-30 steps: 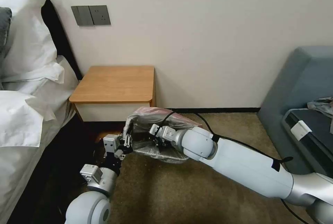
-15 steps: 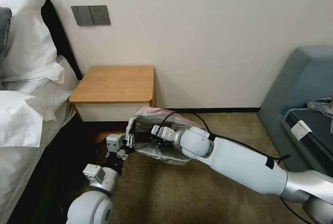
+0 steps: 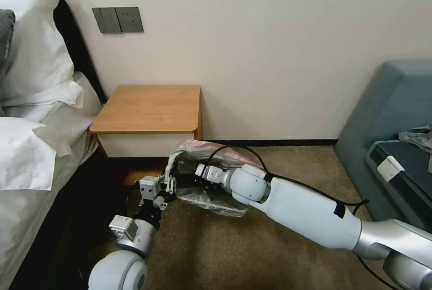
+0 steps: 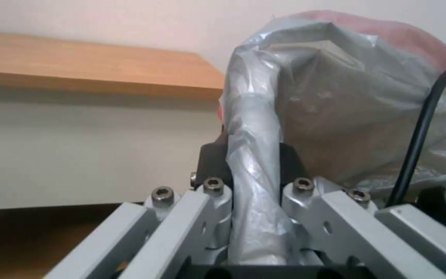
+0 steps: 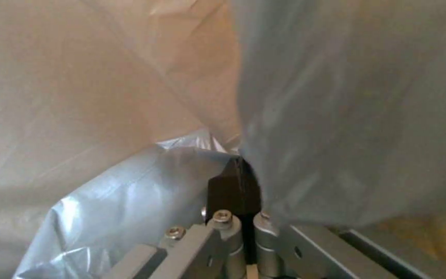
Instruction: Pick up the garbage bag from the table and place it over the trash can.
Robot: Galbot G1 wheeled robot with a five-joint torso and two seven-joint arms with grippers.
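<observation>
Claws: left claw point(image 4: 254, 182) and right claw point(image 5: 241, 193) each pinch the thin translucent grey pink-rimmed garbage bag point(image 3: 198, 155) beside the orange-brown wooden counter point(image 3: 148, 110); spread it evenly, without tearing.

Thin, crinkled, glossy translucent plastic is seen in the garbage bag point(image 4: 337, 100); matt, smooth wood in the table point(image 3: 150, 108); brushed metal in the left gripper point(image 4: 254, 182).
</observation>
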